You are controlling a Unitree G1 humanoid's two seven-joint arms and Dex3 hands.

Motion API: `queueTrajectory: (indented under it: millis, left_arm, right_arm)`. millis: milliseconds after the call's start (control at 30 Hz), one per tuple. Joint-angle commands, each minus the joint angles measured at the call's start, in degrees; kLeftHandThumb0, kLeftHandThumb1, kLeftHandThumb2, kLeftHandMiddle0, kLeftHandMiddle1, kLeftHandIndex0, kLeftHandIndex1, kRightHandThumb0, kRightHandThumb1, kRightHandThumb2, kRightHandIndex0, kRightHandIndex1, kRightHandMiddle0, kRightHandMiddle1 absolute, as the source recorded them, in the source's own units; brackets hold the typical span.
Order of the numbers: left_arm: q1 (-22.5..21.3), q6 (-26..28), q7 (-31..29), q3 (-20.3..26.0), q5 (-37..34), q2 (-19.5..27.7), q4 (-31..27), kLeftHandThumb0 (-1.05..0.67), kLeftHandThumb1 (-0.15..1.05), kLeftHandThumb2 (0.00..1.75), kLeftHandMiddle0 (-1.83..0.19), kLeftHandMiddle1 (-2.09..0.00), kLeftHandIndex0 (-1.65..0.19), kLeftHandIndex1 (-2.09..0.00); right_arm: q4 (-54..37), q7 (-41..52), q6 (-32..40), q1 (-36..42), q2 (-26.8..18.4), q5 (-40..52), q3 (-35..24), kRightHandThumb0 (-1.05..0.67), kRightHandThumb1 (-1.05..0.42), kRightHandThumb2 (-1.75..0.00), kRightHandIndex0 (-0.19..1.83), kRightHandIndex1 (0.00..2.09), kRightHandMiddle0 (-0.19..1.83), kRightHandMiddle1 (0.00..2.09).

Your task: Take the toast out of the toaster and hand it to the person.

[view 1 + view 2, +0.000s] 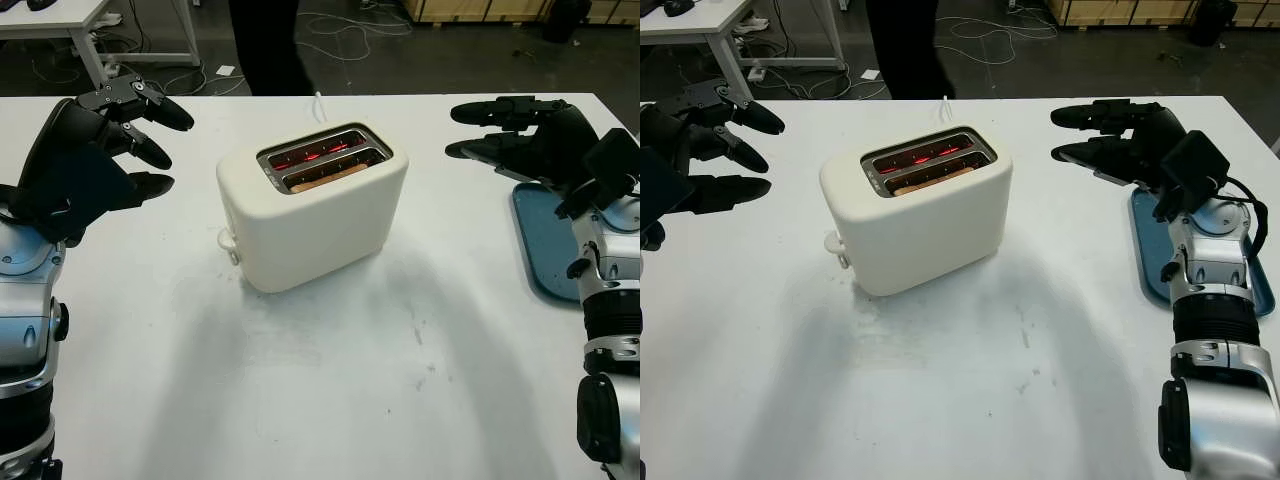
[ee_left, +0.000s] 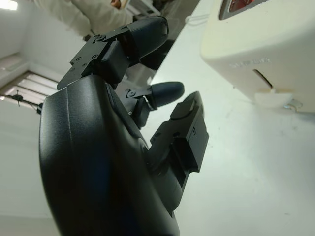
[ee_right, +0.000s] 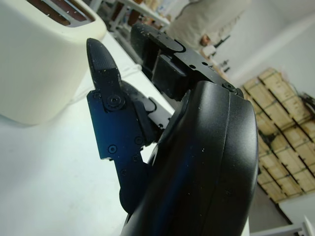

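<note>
Both hands hover empty and well apart from the cream toaster (image 1: 310, 205): left hand (image 1: 95, 150) to its left, right hand (image 1: 525, 135) to its right above a blue tray (image 1: 545, 240). Toast (image 1: 325, 177) sits low in the near slot on the white table (image 1: 350, 380); the person (image 1: 265, 45) stands beyond. Waiting for the toast comes next. Embossed lettering on the toaster's end is unreadable.

Toaster (image 1: 920, 210) mid-table, toast (image 1: 932, 177) inside; robot hands open either side.

Bare table (image 1: 330, 380) rings toaster (image 1: 312, 205) — slots unobstructed above.
</note>
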Motion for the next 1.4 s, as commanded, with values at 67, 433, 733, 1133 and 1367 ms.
queueTrajectory:
  millis: [67, 433, 733, 1133, 1367]
  left_arm:
    - [0.7, 1.6, 0.4, -0.3, -0.1, -0.6, -1.2, 0.52, 0.92, 0.17, -0.49, -1.38, -0.43, -1.13]
    - [1.4, 1.3, 0.4, 0.1, -0.3, -1.1, -1.5, 0.53, 0.91, 0.20, -0.44, -1.44, -0.40, -1.17]
    - [1.7, 3.1, 0.5, 0.0, 0.5, -0.9, -2.7, 0.53, 0.92, 0.18, -0.44, -1.43, -0.40, -1.17]
    - [2.3, 2.6, 1.1, 0.2, 0.4, -1.4, -2.9, 0.53, 0.92, 0.19, -0.45, -1.45, -0.40, -1.17]
    - [2.3, 4.0, 1.2, 0.2, 0.3, -1.2, -3.3, 0.49, 0.92, 0.18, -0.45, -1.46, -0.40, -1.17]
  right_arm:
    - [0.1, 0.0, -1.0, 0.0, -0.7, -0.1, -0.2, -0.46, -0.83, 0.00, 1.08, 0.01, 0.94, 0.01]
    - [-0.7, 0.1, -0.6, 0.4, -0.7, 0.1, -0.1, -0.43, -0.84, 0.00, 1.07, 0.00, 0.93, 0.00]
    - [-1.3, 0.1, 0.7, 0.6, -0.5, 0.3, -0.1, -0.43, -0.83, 0.00, 1.05, 0.00, 0.94, 0.00]
    - [-1.1, 0.2, -0.4, 1.2, -0.6, -0.1, 0.1, -0.46, -0.84, 0.00, 1.04, 0.00, 0.93, 0.00]
    - [-1.4, -0.2, -0.6, 1.7, -0.3, -0.3, 0.2, -0.45, -0.84, 0.00, 1.04, 0.00, 0.92, 0.00]
